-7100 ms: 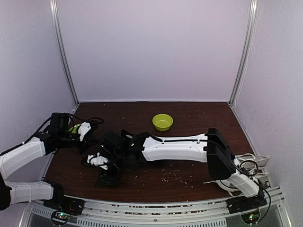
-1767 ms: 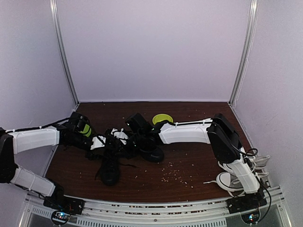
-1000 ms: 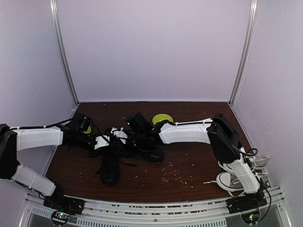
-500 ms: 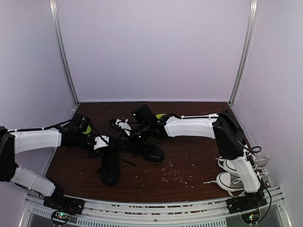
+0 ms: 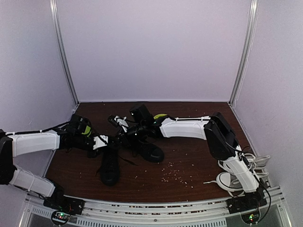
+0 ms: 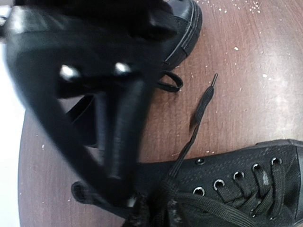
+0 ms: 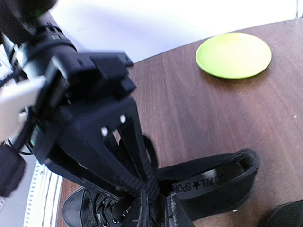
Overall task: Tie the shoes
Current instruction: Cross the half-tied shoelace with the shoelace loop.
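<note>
As the left claw and right claw crowd one black shoe's laces, I can't tell if either grips.

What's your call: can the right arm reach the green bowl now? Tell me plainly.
Probably yes. The green bowl sits on bare table beyond the right gripper, nothing between them. But the jaws look busy at the black shoe and may have to let go first.

Soft even light; wrist views blurred up close.
</note>
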